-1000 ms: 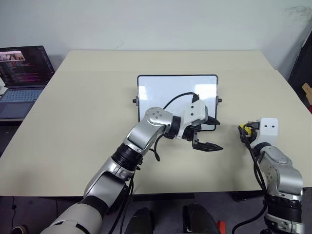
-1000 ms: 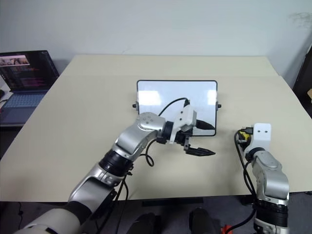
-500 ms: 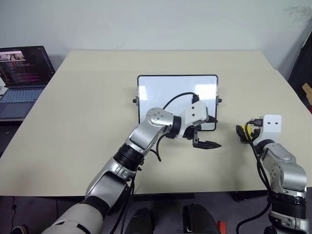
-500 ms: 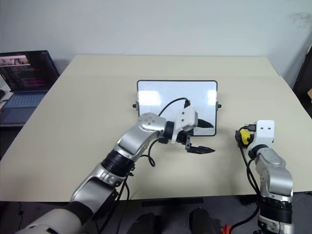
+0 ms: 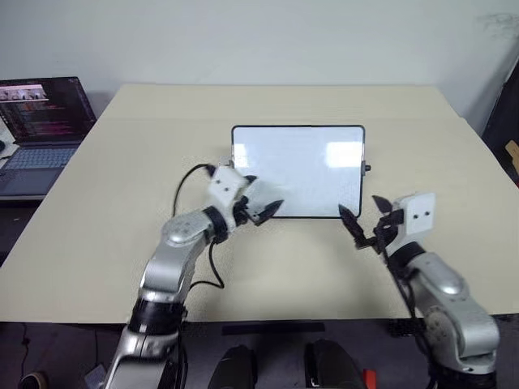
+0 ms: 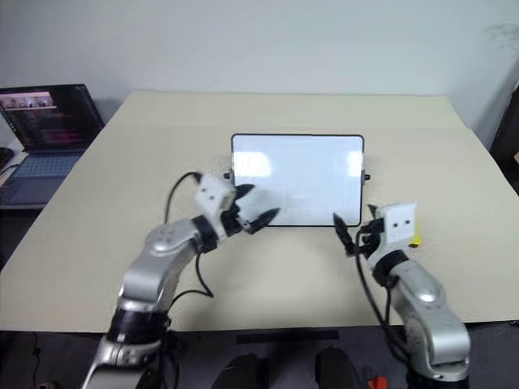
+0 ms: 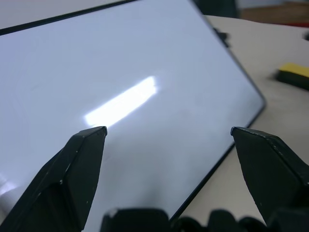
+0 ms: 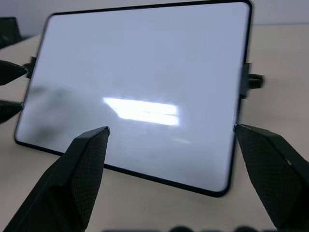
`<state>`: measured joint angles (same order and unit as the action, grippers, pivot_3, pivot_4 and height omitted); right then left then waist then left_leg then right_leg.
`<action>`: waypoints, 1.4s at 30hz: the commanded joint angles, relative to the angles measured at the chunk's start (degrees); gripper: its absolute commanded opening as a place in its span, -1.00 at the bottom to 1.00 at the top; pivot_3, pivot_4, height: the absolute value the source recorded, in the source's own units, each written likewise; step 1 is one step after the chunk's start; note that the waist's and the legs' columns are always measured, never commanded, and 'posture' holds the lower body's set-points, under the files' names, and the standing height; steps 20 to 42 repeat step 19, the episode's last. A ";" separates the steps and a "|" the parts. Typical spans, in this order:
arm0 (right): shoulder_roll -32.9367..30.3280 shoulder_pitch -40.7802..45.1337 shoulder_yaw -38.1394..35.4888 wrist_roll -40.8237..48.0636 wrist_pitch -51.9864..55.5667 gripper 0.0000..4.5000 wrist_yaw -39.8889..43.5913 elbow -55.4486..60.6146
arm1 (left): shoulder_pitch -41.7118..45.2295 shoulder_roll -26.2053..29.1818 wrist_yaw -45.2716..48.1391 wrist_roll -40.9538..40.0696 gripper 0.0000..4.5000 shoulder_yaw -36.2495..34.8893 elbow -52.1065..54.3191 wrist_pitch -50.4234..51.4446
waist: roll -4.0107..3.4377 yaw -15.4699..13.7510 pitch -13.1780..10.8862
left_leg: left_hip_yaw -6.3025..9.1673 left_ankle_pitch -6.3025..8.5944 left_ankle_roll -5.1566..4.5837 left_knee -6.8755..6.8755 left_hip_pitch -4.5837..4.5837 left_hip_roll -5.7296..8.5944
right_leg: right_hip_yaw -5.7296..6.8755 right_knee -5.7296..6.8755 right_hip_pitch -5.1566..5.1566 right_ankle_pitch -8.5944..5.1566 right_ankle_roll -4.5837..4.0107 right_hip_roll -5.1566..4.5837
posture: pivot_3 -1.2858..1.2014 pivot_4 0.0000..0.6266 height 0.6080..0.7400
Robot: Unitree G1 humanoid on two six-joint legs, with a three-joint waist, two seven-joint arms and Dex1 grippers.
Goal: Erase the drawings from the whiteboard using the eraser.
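The whiteboard [image 5: 298,171] stands mid-bench and looks wiped clean: no drawings show on it, only glare and a faint grey smudge near one short side, so the erasing seems done. Both the left pincer [image 5: 261,211] and right pincer [image 5: 363,225] hover released and empty at its near edge. The eraser [image 7: 294,75] rests on the bench beside the board, partly cut off

whiteboard [image 5: 298,170]: propped up, wiped clean | eraser [image 7: 294,75]: yellow-black, on table beside it
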<state>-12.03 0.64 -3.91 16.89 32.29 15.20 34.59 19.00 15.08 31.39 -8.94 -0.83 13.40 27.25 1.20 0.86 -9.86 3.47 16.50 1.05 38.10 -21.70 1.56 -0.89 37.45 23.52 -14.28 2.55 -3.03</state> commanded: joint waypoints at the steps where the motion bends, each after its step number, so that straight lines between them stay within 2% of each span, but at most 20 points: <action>1: 1.23 -5.40 0.85 -2.25 -11.22 0.99 0.92 -0.84 | -7.94 -2.67 -11.10 1.52 1.00 -7.41 9.66 0.24 | 0.06 -0.43 0.05 | 0.00 0.00 0.00 0.02 0.01 0.01 | 0.00 -0.01 -0.02 0.01 0.01 0.00 | 0.03 -0.52 1.00; 5: 4.50 -11.42 -1.25 0.73 -20.39 0.99 3.58 -6.02 | -18.80 -3.56 -18.74 5.59 1.00 -11.89 13.01 -1.49 | 0.05 -0.55 0.11 | -0.03 0.01 0.02 -0.16 0.22 -0.08 | -0.03 -0.12 -0.16 -0.01 -0.02 0.01 | 0.03 -0.52 1.00; 10: 5.00 -14.08 -1.93 -0.14 -26.23 0.99 4.07 -10.31 | -24.63 -4.93 -22.70 7.06 1.00 -11.72 14.78 -1.79 | 0.09 -0.93 0.11 | -0.06 0.02 0.00 -0.09 0.32 -0.06 | 0.07 -0.22 -0.37 0.00 0.00 0.03 | 0.03 -0.52 1.00; 17: 4.67 -16.72 -2.09 -1.94 -27.18 0.99 1.40 -11.12 | -22.88 -4.98 -23.80 6.97 1.00 -9.36 13.61 -1.81 | 0.09 -0.75 0.12 | -0.15 0.02 0.00 -0.15 0.79 -0.13 | 0.08 -0.22 -0.80 -0.02 0.00 0.08 | 0.03 -0.52 1.00; 19: 4.03 -17.01 -1.52 -2.59 -26.83 0.99 1.69 -12.45 | -19.99 -4.53 -23.77 6.76 1.00 -9.20 11.59 -2.51 | 0.09 -0.76 0.12 | -0.13 0.02 0.00 -0.15 0.80 -0.14 | 0.08 -0.23 -0.81 -0.02 -0.01 0.09 | 0.03 -0.52 1.00; 42: 4.03 -17.01 -1.52 -2.59 -26.83 0.99 1.69 -12.45 | -19.99 -4.53 -23.77 6.76 1.00 -9.20 11.59 -2.51 | 0.09 -0.76 0.12 | -0.13 0.02 0.00 -0.15 0.80 -0.14 | 0.08 -0.23 -0.81 -0.02 -0.01 0.09 | 0.03 -0.52 1.00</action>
